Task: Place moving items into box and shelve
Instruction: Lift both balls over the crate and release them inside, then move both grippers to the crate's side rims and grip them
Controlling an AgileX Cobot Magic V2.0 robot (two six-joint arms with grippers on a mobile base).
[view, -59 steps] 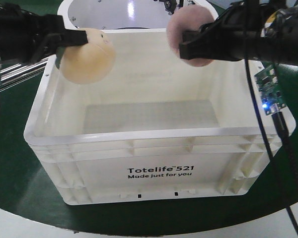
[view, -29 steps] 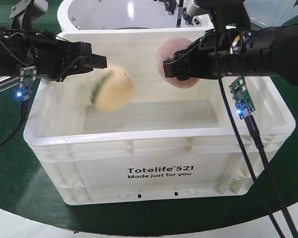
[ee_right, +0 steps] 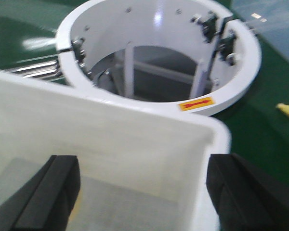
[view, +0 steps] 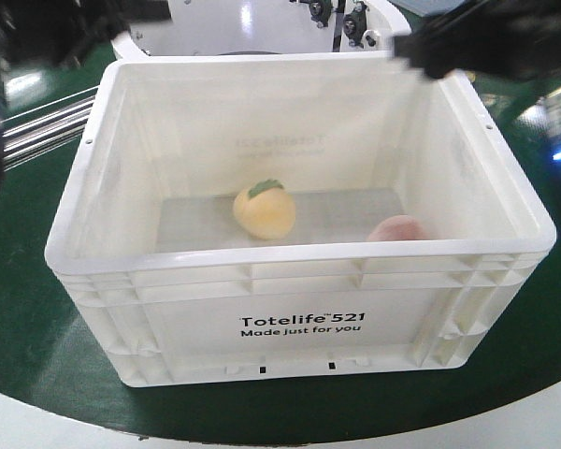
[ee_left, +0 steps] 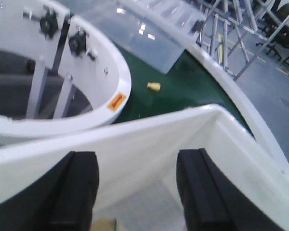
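A green round tabletop (view: 19, 309) carries the large white rectangular plastic crate (view: 299, 254) printed "Totelife 521". Behind it, close to its far wall, stands a round white tub (ee_right: 241, 53). The left gripper (ee_left: 137, 185) hangs over the crate's far rim, black fingers apart and empty. The right gripper (ee_right: 144, 192) is spread wider, also empty. On the crate floor lies the pale yellow egg-shaped object with a green stripe (view: 265, 210), near the middle. The dull pink egg-shaped object (view: 399, 229) lies apart from it, by the front wall.
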